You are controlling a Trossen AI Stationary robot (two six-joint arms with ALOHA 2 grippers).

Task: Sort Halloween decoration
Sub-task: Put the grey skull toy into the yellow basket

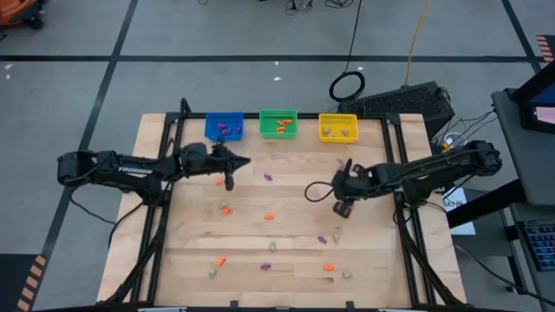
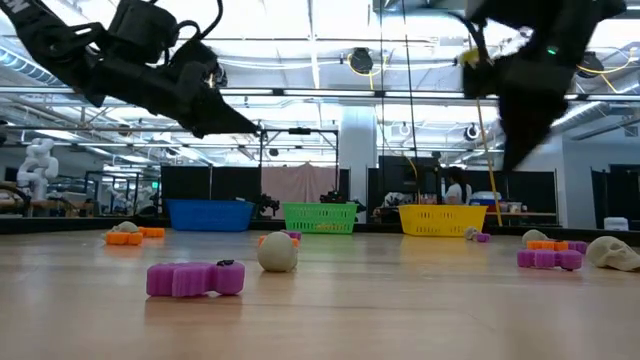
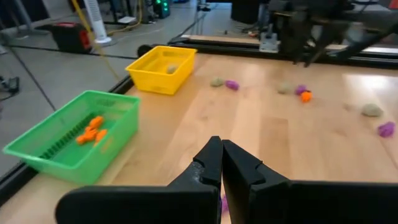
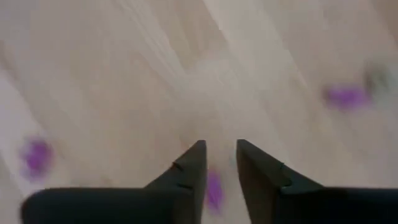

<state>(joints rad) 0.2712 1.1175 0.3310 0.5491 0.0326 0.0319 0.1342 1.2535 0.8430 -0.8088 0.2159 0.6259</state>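
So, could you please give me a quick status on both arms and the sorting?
Left pincer shut, raised near blue bin. Right pincer parted over purple trinket. Many trinkets unsorted on table. Nothing in the way.

The table (image 1: 286,243) is pale, smooth wood planks; the bins (image 1: 278,124) are glossy perforated plastic; the trinkets (image 2: 195,279) look matt.

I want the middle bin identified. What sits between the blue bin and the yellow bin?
The green bin, holding orange trinkets, sits between the blue bin and yellow bin, clearest in the high view.
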